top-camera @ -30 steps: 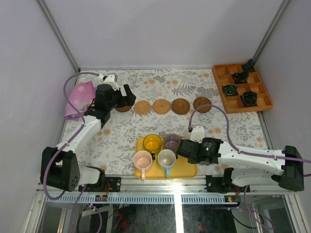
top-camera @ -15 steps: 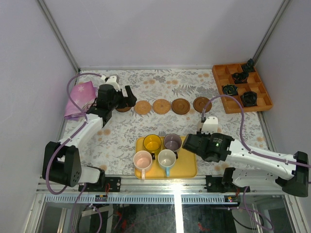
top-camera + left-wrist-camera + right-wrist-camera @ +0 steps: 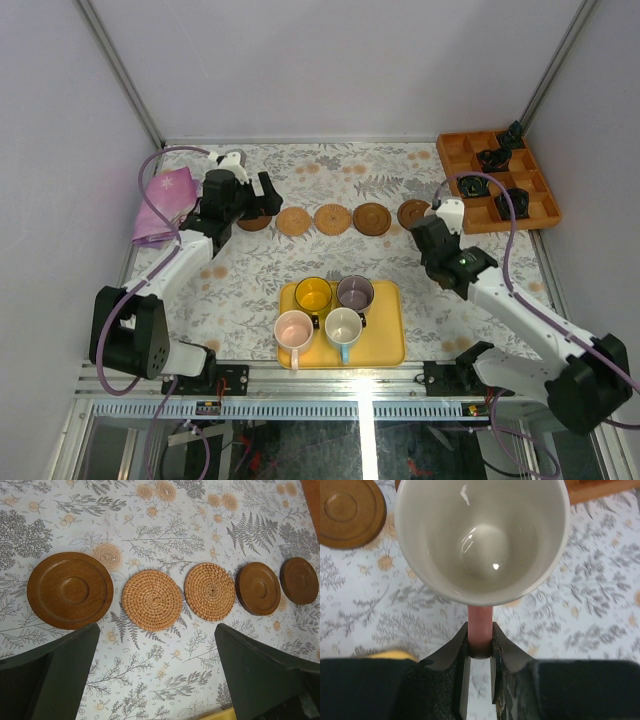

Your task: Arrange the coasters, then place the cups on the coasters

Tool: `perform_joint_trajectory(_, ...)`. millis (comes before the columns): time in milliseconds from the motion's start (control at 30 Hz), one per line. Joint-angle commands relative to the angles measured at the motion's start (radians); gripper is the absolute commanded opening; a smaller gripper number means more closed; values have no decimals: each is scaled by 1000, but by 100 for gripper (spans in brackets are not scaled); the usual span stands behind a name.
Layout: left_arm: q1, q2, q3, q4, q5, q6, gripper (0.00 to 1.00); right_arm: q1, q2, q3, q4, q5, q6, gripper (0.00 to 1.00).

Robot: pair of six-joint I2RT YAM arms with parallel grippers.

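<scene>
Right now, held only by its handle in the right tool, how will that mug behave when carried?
The mug looks rigid and glossy, so it is probably slippery. The right tool pinches only the thin handle, so the mug may pivot or sag. It likely chips if dropped.

Surface (image 3: 165,680) printed in grey ferns and orange flowers; tan woven coasters (image 3: 152,600) and dark brown coasters (image 3: 70,590) seen; yellow tray (image 3: 385,335) noted

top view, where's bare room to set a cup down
Free: tablecloth between the coaster row and yellow tray, and behind the row. Crowded: the tray's four cups; the row's right end, where the right gripper holds a cup by the orange box.
</scene>
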Motion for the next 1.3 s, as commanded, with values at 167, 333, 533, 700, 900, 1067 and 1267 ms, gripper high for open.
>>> perform_joint_trajectory(167,5,54,45,81,-50,-15,100,-232,240,168,418,-357,-261,0)
perform_joint_trajectory(333,4,93,68,83,-68,-17,100,-288,325,206,476,-438,-313,0)
perform_joint_trajectory(533,4,150,110,73,-68,-7,100,-322,391,210,529,-496,-313,0)
perform_joint_trajectory(700,4,185,142,68,-64,4,100,-324,435,217,533,-493,-299,0)
perform_joint_trajectory(900,4,203,158,61,-57,12,100,-324,448,210,538,-498,-280,0)
perform_joint_trajectory(1067,5,204,157,58,-52,15,100,-324,447,207,513,-497,-263,0)
perform_joint_trajectory(1267,6,193,146,58,-52,12,100,-324,416,190,484,-495,-247,0)
